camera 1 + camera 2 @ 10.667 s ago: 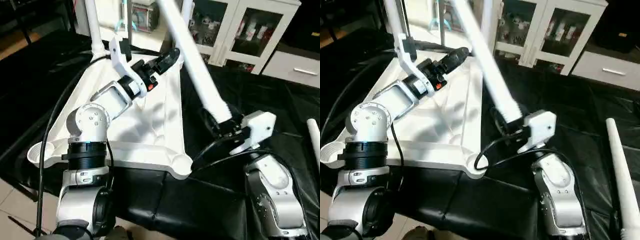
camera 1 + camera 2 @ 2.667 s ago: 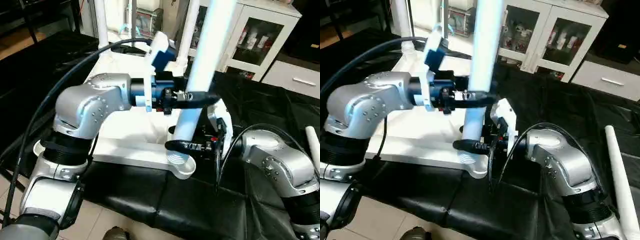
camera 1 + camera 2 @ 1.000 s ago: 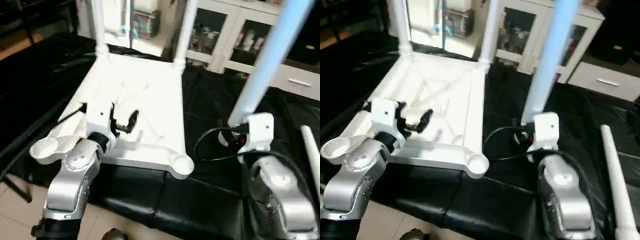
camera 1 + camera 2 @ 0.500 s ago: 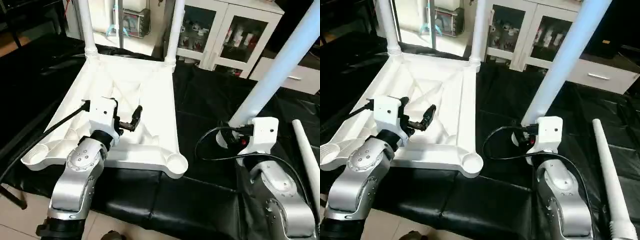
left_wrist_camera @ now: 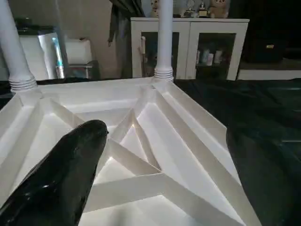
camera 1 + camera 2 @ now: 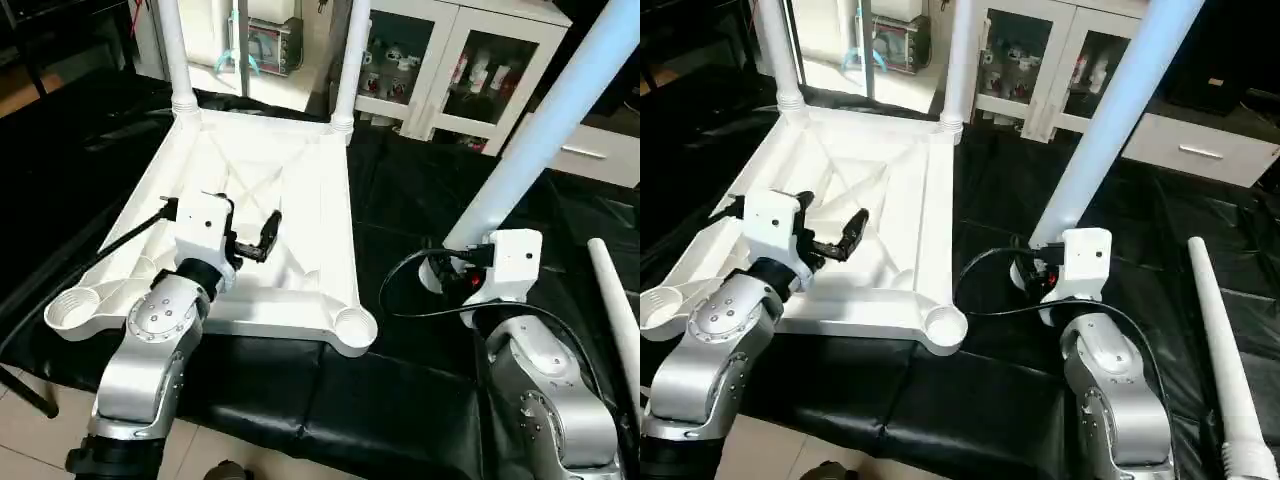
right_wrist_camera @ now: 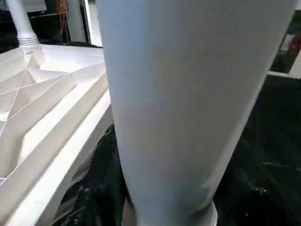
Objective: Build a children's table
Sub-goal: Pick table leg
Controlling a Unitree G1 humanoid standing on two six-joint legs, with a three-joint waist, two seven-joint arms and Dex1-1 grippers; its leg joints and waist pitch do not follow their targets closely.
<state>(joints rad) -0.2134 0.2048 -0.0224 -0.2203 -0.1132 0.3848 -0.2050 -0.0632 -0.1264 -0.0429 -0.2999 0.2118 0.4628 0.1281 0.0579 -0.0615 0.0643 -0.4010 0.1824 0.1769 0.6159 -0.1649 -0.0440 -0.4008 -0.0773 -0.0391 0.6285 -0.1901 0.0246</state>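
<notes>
Place: looks like a lived-in home room
Evidence: white glass-door cabinet (image 6: pixel 470 70) stocked with small items; tiled floor (image 6: pixel 30 420); black sheet (image 6: pixel 970 400) spread under the work

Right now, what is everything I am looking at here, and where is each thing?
Table top: one, white, upside down on the black cover, ribbed underside up.
Fitted legs: two, white, upright in the far corner sockets.
Empty sockets: two, white, at the near corners.
Held leg: one, white, tilted, beside the table top.
Loose leg: one, white, lying on the cover at far right.
Black cover: one, under everything.
Cabinet: one, white, glass doors, behind.
Left pincer: black, open, over the table top.
Right pincer: black, gripping the held leg's thick end.
</notes>
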